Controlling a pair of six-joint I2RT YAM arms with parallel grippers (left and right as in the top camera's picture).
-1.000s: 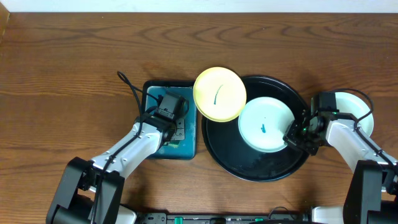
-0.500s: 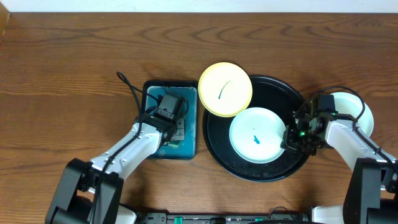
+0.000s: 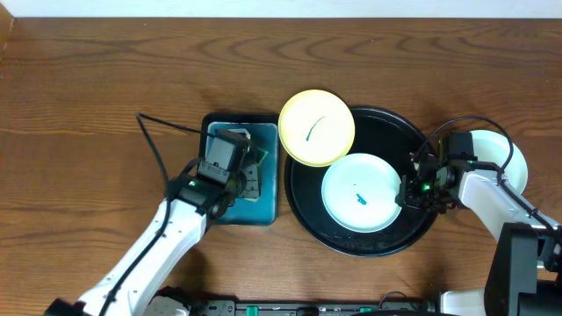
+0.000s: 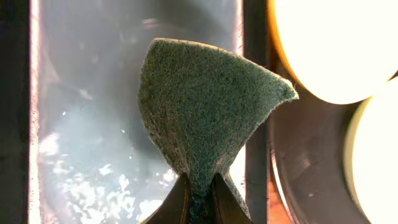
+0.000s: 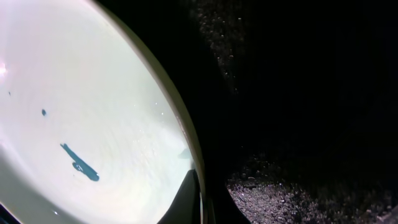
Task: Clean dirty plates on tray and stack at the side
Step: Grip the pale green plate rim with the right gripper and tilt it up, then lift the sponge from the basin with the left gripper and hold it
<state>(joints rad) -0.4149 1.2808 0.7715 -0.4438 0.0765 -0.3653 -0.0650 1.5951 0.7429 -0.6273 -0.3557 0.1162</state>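
Observation:
The black tray [image 3: 386, 242] holds a mint-white dirty plate [image 3: 360, 191] with a teal smear. My right gripper [image 3: 409, 195] is shut on that plate's right rim; the right wrist view shows the pinched rim of the plate [image 5: 93, 112], the gripper [image 5: 202, 202] and the tray floor [image 5: 298, 93]. A pale yellow plate [image 3: 317, 128] with a teal streak overlaps the tray's upper-left rim. Another pale plate [image 3: 515, 160] lies outside the tray at the right, partly under my right arm. My left gripper [image 3: 242, 172] [image 4: 200, 194] is shut on a green scouring pad [image 4: 205, 112] above the teal dish [image 4: 93, 124].
The rectangular teal dish [image 3: 219, 211] sits just left of the tray and looks wet inside. A black cable [image 3: 162, 132] arcs over the wood table left of the dish. In the left wrist view, the yellow plate [image 4: 336, 43] and white plate [image 4: 379, 162] lie to the right.
My left arm has swung and risen, lifting the scouring pad off the dish floor. The white plate has slid left and down in the tray with my right gripper. The yellow plate shifted slightly right.

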